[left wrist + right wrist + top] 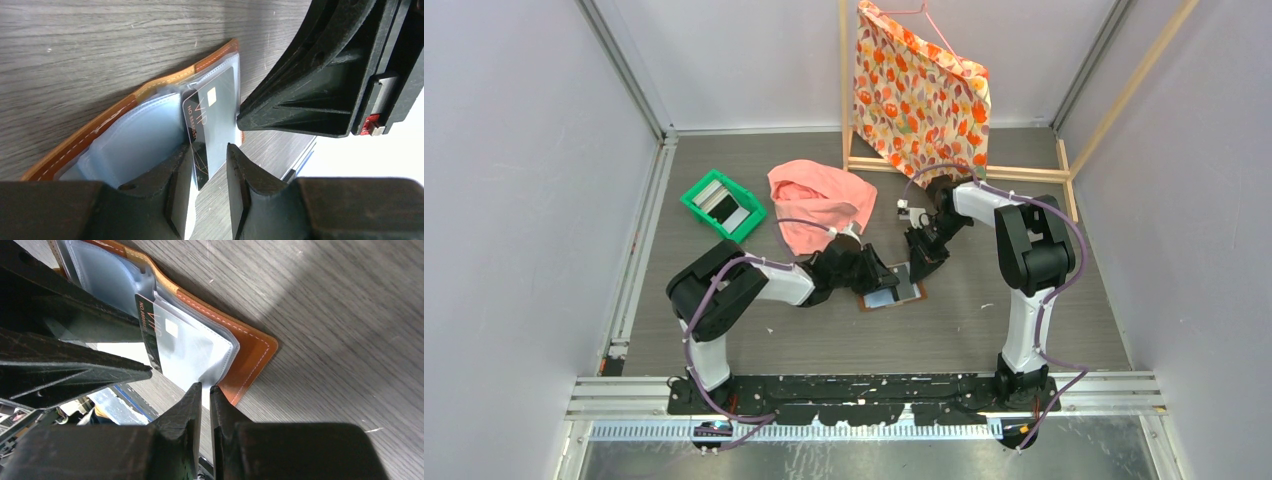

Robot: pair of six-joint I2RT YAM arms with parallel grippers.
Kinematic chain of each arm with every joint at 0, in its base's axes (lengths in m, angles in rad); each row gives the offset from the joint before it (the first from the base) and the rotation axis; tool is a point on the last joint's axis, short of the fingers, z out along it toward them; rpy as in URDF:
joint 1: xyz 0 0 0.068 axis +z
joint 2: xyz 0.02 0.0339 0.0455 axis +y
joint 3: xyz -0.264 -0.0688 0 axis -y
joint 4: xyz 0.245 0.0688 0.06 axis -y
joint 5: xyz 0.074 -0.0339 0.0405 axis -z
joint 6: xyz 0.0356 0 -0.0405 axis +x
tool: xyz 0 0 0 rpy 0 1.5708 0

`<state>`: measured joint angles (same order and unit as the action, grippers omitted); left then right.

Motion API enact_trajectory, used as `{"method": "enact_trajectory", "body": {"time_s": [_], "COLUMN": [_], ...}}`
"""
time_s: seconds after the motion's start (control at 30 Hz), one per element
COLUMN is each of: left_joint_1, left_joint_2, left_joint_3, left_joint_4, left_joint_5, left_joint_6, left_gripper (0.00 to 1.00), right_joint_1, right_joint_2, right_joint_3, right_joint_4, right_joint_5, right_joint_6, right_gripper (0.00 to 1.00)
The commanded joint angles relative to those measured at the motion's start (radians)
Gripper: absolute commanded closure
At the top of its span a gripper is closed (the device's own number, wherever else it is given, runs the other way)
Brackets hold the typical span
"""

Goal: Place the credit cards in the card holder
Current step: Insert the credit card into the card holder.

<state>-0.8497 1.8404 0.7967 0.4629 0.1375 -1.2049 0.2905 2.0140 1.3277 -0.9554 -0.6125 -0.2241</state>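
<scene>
1. Surface: a grey wood-grain table (984,310) enclosed by plain pale walls (514,150). At the far side stands a light wooden frame (845,100) carrying an orange leaf-print cloth (919,100).
2. A crumpled pink cloth (822,200) lies behind the two arms. To its left is a green plastic tray (696,186) holding several small grey, white and dark cards (724,207).
3. The brown leather folding wallet (250,352) lies opened flat on the table between the arms, pale clear pockets (195,350) facing up. In the top view its long axis runs roughly left to right, slightly tilted.
4. Left gripper (208,148): jaws part open, a clear gap between them. The near corner of a dark card lettered "VIP" (212,122) sits in that gap, close against one finger (175,175). Table shows between the card and the other finger, so no clamp is evident.
5. Right gripper (205,386): jaws almost closed, only a slim slit left, pinched on the rim of a clear pocket at the wallet's open edge.
6. The dark card is partly inside a pocket. One long side is the deeper one, the chip end pointing away from the left fingers towards the wallet's stitched edge. Its long axis runs along that same line.
</scene>
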Motion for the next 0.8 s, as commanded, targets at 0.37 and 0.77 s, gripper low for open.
{"method": "enact_trajectory", "body": {"time_s": [0.37,0.77], "left_joint_1": [-0.016,0.052], "left_joint_2": [0.047,-0.001], "left_joint_3": [0.069,0.043], "left_joint_4": [0.095,0.062], "left_joint_5": [0.166,0.195], "left_joint_6": [0.000,0.064], "left_gripper": [0.66,0.60], "right_joint_1": [-0.030,-0.067], "right_joint_2": [-0.038,-0.100], "right_joint_3": [0.015,0.007], "right_joint_4": [-0.016,-0.022], "right_joint_5": [-0.164,-0.207], "right_joint_6": [0.001,-0.044], "right_gripper": [0.83,0.78]}}
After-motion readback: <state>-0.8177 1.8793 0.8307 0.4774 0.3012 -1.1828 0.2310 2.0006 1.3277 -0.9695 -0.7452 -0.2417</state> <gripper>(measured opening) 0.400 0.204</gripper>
